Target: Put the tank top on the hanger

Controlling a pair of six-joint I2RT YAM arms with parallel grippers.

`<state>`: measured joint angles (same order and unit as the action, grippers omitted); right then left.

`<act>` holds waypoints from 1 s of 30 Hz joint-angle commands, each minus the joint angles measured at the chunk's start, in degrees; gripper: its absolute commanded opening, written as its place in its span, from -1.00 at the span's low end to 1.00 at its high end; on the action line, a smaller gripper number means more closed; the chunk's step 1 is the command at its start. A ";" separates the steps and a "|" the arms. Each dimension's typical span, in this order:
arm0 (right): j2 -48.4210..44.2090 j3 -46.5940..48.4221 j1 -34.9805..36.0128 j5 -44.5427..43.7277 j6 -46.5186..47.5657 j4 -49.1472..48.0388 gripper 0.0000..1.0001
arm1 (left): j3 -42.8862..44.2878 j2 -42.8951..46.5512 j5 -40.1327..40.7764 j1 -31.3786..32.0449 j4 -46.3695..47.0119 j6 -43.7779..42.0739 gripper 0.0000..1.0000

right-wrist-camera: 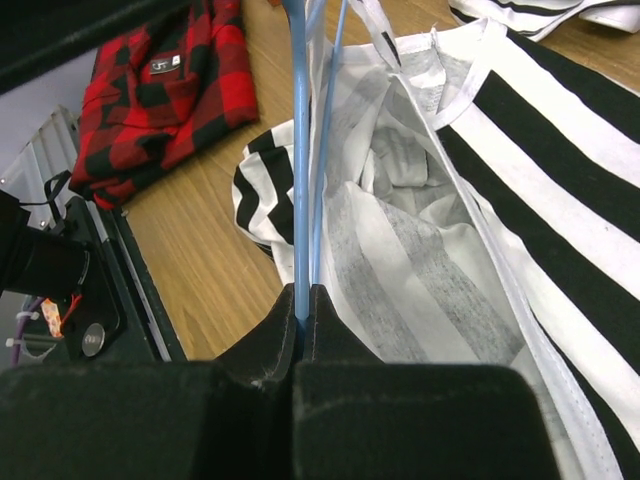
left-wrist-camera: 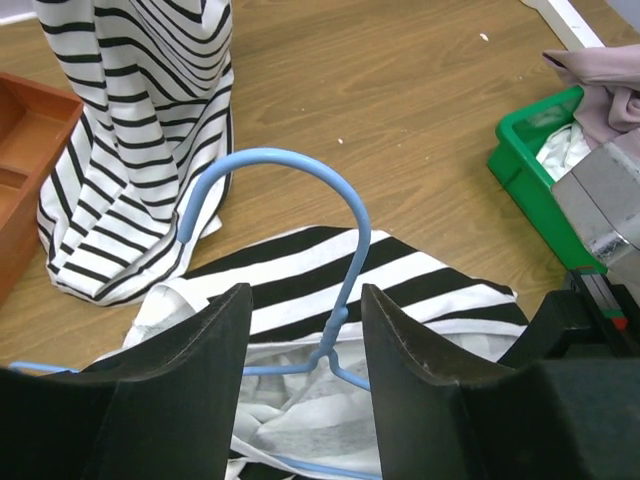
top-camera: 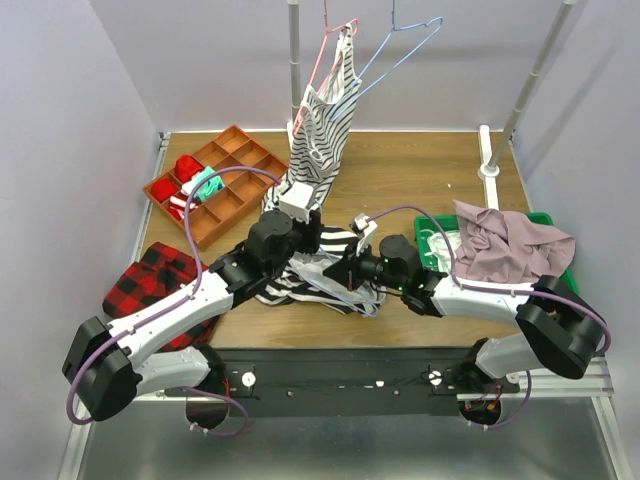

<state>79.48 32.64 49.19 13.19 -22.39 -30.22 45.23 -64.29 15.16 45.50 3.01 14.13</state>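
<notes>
The right gripper [right-wrist-camera: 303, 300] is pinched fully closed on the light-blue wire of the hanger [left-wrist-camera: 290, 160], just over the tank top [left-wrist-camera: 420, 285]. The left gripper [left-wrist-camera: 305, 300] stands wide apart, its 2 fingers [left-wrist-camera: 200, 360] flanking the hanger's neck above the tank top, gripping nothing. The tank top lies crumpled on the table [top-camera: 420, 170], the hanger across it; the green bin [left-wrist-camera: 535, 200] sits right of the tank top.

The tank top [left-wrist-camera: 420, 285] has bold, wide black-and-white stripes. The hanger [left-wrist-camera: 351, 260] is light blue wire. The hanging top [top-camera: 322, 130] is mostly white with fine black stripes, on a pink hanger [top-camera: 320, 65]. At the left edge of the table [top-camera: 420, 170], which is brown woodgrain, the shirt [top-camera: 155, 280] is red-and-black plaid. The mauve garment [top-camera: 510, 240] lies over a green bin [top-camera: 566, 272].
</notes>
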 commanded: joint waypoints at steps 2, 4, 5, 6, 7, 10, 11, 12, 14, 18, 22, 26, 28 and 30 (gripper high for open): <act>-1.00 1.98 0.47 -1.76 1.30 0.15 -0.99 | 0.56 -1.45 -0.56 0.29 2.62 -2.18 -0.10; -0.91 2.33 0.47 -2.55 1.30 0.77 -0.99 | 0.30 -2.33 -1.88 0.29 2.71 -1.74 -0.11; -0.91 2.42 0.47 -2.73 1.30 1.03 -0.99 | 0.03 -2.33 -2.23 0.21 2.88 -1.48 -0.35; -0.91 2.43 0.38 -2.82 1.30 0.95 -0.99 | -0.23 -2.33 -2.32 0.29 3.06 -1.30 -0.38; -0.91 2.43 0.47 -2.99 1.30 0.86 -0.99 | -0.67 -2.33 -1.98 0.38 3.32 -1.12 -0.38; -1.08 2.60 0.47 -3.17 1.38 1.30 -0.99 | -1.81 -1.98 -1.45 0.38 4.63 -0.86 -0.38; -1.00 2.86 0.47 -3.08 1.30 1.82 -0.99 | -1.90 -1.89 -1.27 0.38 4.90 -0.86 -0.46; -1.08 2.95 0.38 -3.43 1.30 2.09 -0.99 | -1.99 -1.72 -1.36 0.30 5.25 -0.77 -0.53; -1.35 3.39 0.38 -4.22 0.95 3.57 -0.95 | -1.90 -1.80 -0.84 0.38 5.61 -0.77 -0.82; -3.97 5.14 0.47 -9.91 -0.54 10.07 -0.39 | -1.73 -1.63 2.32 0.65 4.99 -1.21 -1.00; -9.86 6.64 0.47 -17.57 -4.93 19.39 -0.07 | -3.56 -0.31 4.35 0.91 6.83 -1.13 -1.00; -15.84 7.43 0.38 -24.69 -9.77 30.01 0.02 | -5.24 1.10 4.97 1.00 9.12 -0.42 -1.00; -19.44 7.09 0.47 -30.31 -13.97 34.33 0.01 | -5.51 1.01 6.10 1.17 9.21 -0.51 -1.00; -23.12 5.68 0.47 -34.61 -16.53 39.17 -0.05 | -5.77 1.18 6.99 1.26 9.21 -0.24 -1.00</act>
<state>61.84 38.79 49.19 -7.92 -30.50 -5.65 40.53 -64.49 18.04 46.26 8.80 13.15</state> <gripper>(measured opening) 0.506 0.023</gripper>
